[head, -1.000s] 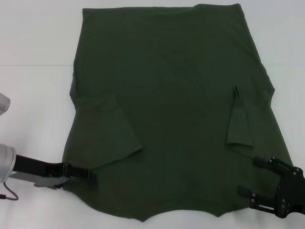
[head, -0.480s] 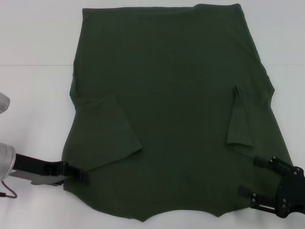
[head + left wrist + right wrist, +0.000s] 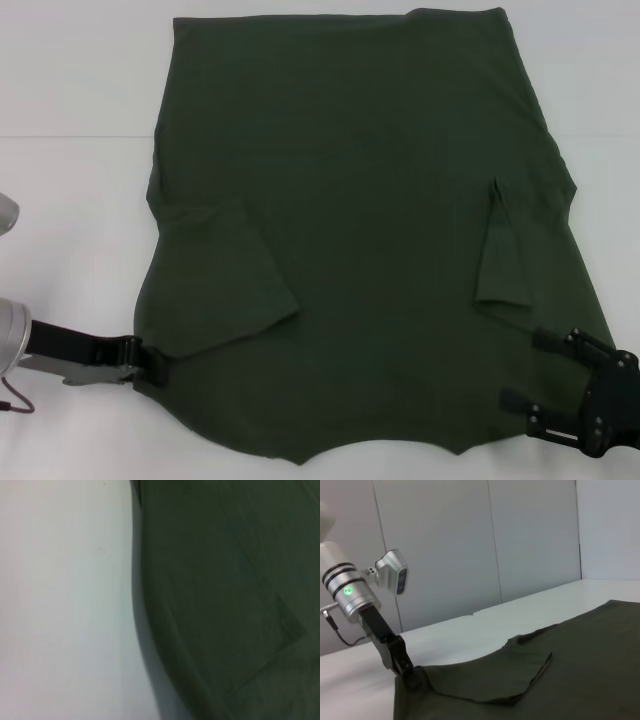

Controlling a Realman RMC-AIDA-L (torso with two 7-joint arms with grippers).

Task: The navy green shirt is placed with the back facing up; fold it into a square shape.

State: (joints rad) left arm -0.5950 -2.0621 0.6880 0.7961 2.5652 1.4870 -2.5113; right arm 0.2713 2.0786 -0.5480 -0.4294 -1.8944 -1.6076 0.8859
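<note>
Lying flat across the white tabletop (image 3: 70, 90), the large dark olive-green short-sleeved cotton shirt (image 3: 360, 180) spreads out ahead of both pincers, its two short sleeves folded inward onto the body. The sleeve on the robot's left forms a broad flap just ahead of the left pincer (image 3: 160, 364); the narrower one on the right lies just ahead of the right pincer (image 3: 522, 372).

The left pincer sits at the shirt's near left edge, its black tip touching the fabric border; it is closing on the cloth. In the right wrist view that same black tip (image 3: 402, 670) meets the cloth's corner, where the fabric bunches up slightly. The left wrist view shows only the shirt's curving edge against the pale tabletop.

The right pincer rests over the near right edge of the shirt, released, its two black fingers (image 3: 548, 340) spread well apart with fabric lying between them.
</note>
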